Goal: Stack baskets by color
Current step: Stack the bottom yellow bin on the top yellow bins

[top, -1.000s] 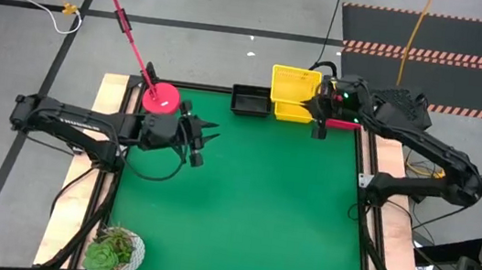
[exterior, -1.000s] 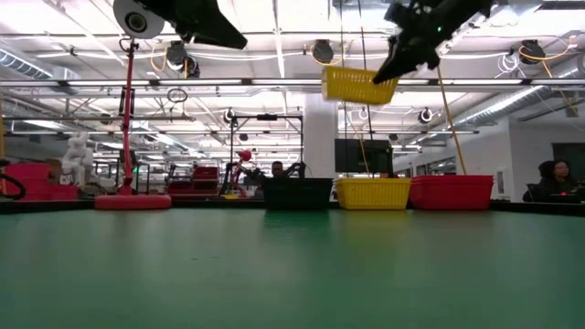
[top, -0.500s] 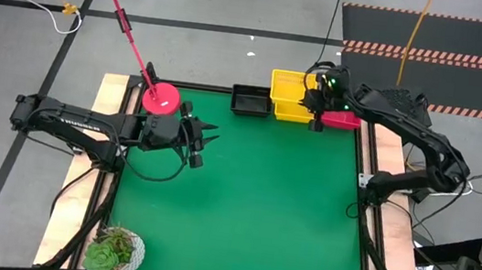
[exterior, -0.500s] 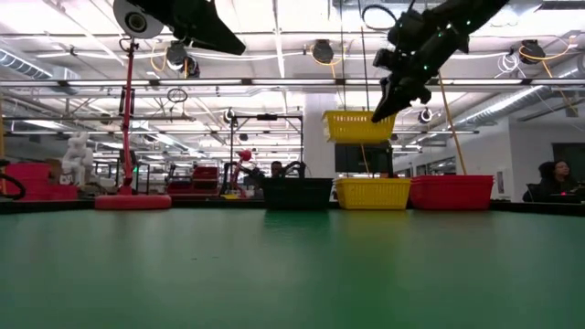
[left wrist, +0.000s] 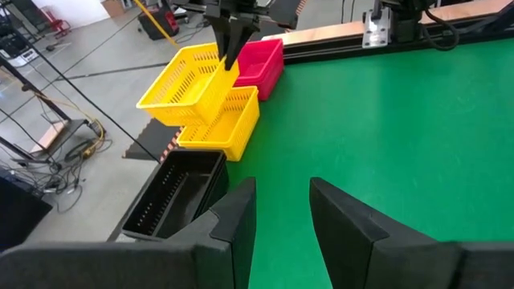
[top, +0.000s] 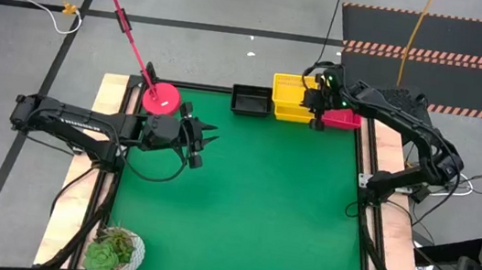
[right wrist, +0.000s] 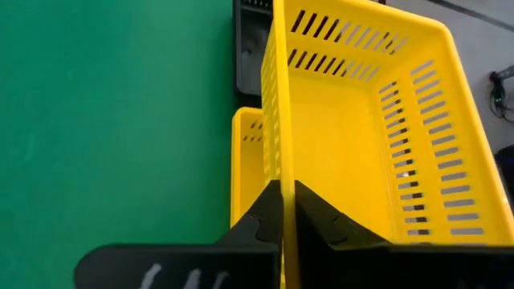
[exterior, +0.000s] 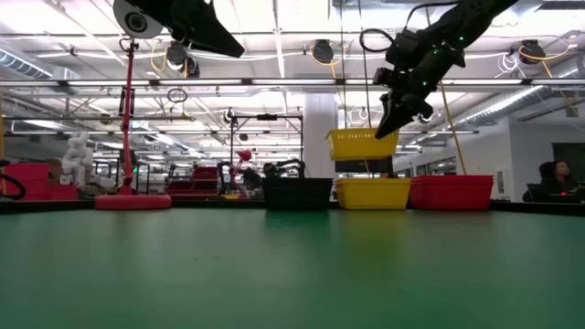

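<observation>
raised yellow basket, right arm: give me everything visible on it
The raised yellow basket is a shallow rectangular tub of what looks like plastic, with slotted walls, a plain rim and nothing inside. The right gripper is shut on one rim wall, fingers either side. It hangs clear in the air, roughly level, directly above the yellow basket resting on the table's far edge, with a visible gap between them. Only the gripper touches it.

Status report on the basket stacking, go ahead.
Right gripper shut on a yellow basket, held in the air above the yellow stack. Left gripper waiting over the mat, fingers apart, empty. Nothing in the way.
</observation>
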Robot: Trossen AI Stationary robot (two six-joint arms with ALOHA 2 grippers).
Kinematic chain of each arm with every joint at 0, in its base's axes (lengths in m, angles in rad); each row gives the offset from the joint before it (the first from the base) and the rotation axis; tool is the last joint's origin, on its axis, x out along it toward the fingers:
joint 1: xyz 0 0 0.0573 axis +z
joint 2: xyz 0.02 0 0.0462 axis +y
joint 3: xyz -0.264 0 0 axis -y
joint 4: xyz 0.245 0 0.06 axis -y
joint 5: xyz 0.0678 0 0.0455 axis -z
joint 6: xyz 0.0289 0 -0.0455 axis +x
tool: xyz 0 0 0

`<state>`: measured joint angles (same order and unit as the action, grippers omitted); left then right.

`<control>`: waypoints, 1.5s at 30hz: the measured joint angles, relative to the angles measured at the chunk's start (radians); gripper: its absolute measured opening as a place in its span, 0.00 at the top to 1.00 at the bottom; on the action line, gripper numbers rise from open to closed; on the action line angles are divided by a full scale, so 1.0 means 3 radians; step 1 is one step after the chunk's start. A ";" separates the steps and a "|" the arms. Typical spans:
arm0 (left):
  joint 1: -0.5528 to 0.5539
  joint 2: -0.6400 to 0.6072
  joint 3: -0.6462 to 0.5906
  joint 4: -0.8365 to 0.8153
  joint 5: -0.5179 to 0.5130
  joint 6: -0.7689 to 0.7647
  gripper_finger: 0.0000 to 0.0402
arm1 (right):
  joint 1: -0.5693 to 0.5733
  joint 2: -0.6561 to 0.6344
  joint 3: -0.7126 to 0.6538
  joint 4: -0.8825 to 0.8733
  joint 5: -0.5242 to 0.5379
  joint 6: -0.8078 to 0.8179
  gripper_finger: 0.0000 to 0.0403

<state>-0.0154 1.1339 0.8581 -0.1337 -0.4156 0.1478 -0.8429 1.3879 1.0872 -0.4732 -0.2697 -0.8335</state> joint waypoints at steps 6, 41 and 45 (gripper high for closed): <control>0.0000 0.0001 0.0000 0.0002 0.0000 0.0000 0.70 | -0.0091 -0.0026 -0.0364 0.0420 -0.0087 -0.0109 1.00; -0.0001 0.0003 0.0000 0.0085 0.0088 0.0013 0.70 | -0.0414 0.0016 -0.0817 0.1059 -0.0498 -0.0302 1.00; -0.0001 0.0003 0.0000 0.0085 0.0088 0.0014 0.70 | -0.0445 0.0016 -0.0925 0.1126 -0.0500 -0.0317 1.00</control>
<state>-0.0158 1.1347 0.8581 -0.1081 -0.3893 0.1519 -0.9765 1.3926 0.8096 -0.1356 -0.4195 -0.9285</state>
